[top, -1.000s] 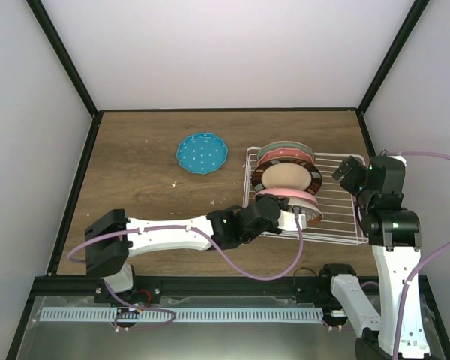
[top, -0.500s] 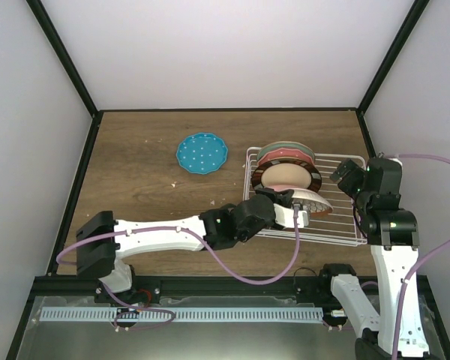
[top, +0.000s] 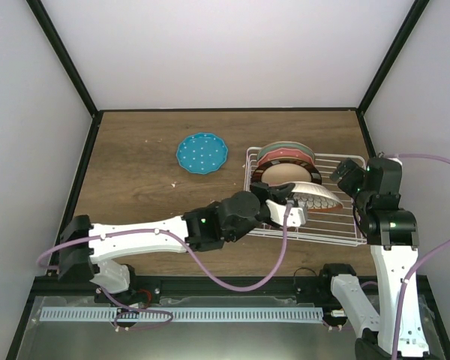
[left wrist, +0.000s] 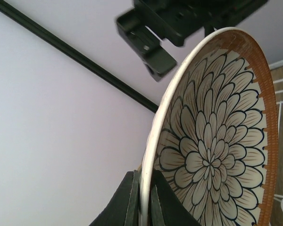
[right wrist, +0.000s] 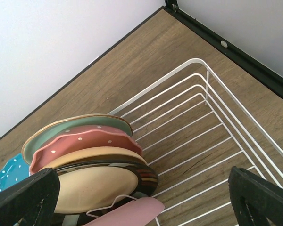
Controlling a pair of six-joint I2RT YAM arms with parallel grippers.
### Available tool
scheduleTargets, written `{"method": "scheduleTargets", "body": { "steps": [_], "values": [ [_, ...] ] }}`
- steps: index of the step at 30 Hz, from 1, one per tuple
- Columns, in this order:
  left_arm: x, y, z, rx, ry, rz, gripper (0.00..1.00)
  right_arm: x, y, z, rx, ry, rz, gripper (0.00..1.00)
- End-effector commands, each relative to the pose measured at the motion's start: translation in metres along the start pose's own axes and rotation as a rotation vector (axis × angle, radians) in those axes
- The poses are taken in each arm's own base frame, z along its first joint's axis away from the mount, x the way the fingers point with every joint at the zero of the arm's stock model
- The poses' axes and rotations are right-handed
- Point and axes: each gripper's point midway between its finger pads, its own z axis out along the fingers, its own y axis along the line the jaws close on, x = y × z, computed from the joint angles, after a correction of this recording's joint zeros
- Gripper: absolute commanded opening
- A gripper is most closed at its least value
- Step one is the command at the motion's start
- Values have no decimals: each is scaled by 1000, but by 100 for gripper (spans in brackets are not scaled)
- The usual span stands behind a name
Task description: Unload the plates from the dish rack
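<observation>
My left gripper (top: pixel 291 204) (left wrist: pixel 145 178) is shut on the rim of the brown-rimmed white petal-patterned plate (top: pixel 319 197) (left wrist: pixel 212 150) and holds it tilted above the dish rack (top: pixel 337 229) (right wrist: pixel 217 117). The pale green plate (right wrist: pixel 75 125), the red-pink dotted plate (right wrist: pixel 80 141), the tan dark-rimmed plate (right wrist: pixel 99 186) and the plain pink plate (right wrist: pixel 127 214) stand in the rack's left part. The teal dotted plate (top: pixel 202 153) lies flat on the table, left of the rack. My right gripper (top: pixel 345 174) (right wrist: pixel 141 200) is open and empty above the rack's right end.
The wooden table (top: pixel 135 195) is closed in by a black frame and pale walls. The rack sits at the right, near the right wall. My left arm (top: pixel 150 234) stretches across the front of the table toward the rack.
My left gripper has lifted the petal-patterned plate up out of the rack and tilted it flatter. My right arm has barely moved.
</observation>
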Motion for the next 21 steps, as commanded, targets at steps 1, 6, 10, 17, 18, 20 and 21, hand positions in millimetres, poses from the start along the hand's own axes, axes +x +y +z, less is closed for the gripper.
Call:
{"method": "scheduleTargets", "body": {
  "steps": [1, 6, 10, 17, 18, 20, 21],
  "values": [
    [-59, 97, -47, -209, -192, -140, 4, -21, 6, -8, -15, -71, 15, 100],
    [-54, 116, -67, -231, -181, -141, 4, -32, 12, -9, -28, -106, 17, 100],
    [-37, 136, -82, -267, -144, -144, 4, -37, 15, -8, -34, -118, 16, 100],
    [21, 206, -118, -410, -37, -254, 4, -36, 16, 5, -20, -106, 14, 100],
    [34, 219, -124, -442, -11, -281, 4, -36, 16, 7, -17, -104, 11, 100],
    [63, 244, -135, -510, 49, -333, 4, -36, 17, 12, -13, -99, 5, 100],
    [86, 262, -142, -564, 101, -367, 4, -36, 18, 15, -13, -96, -1, 100]
  ]
}}
